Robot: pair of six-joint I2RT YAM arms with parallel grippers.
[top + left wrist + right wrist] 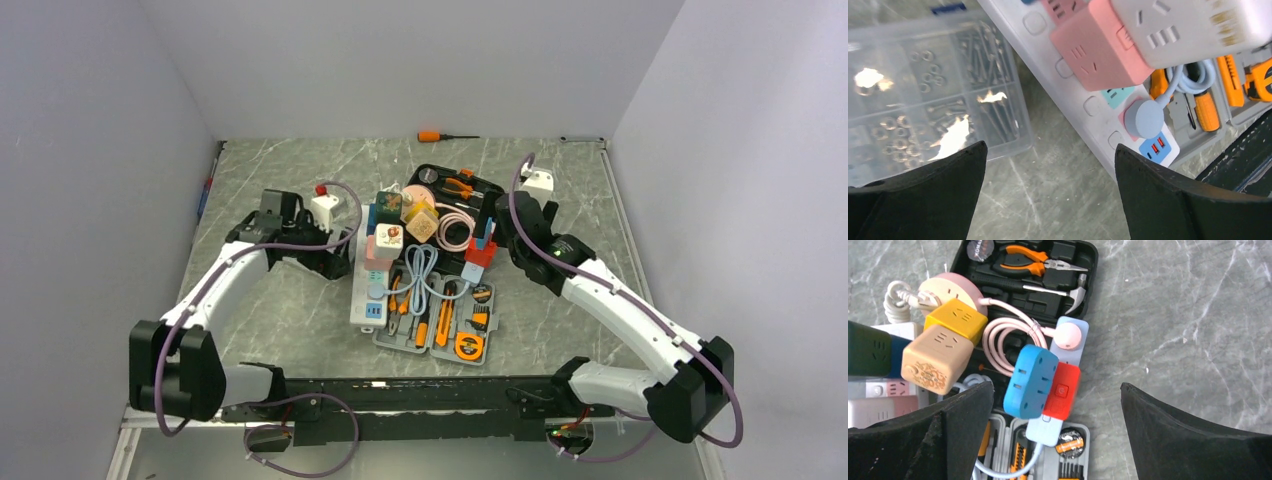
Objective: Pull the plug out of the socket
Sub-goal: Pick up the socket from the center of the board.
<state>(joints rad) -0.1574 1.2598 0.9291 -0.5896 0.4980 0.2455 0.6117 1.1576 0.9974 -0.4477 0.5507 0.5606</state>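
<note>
The socket is a long white power strip lying left of the tool trays; it runs diagonally through the left wrist view as the socket. A grey-blue round plug with a pale blue cord sits in it near its blue USB end, the same plug seen from above. A pink cube adapter and a white one sit further along. My left gripper hangs open over bare table just left of the strip, the left gripper. My right gripper is open above a small blue strip, the right gripper.
A clear box of screws lies left of the socket. A grey tool tray and a black tool case crowd the middle. A pink round disc with coiled cable, yellow and tan cubes, and a blue adapter lie there too. An orange screwdriver lies at the back.
</note>
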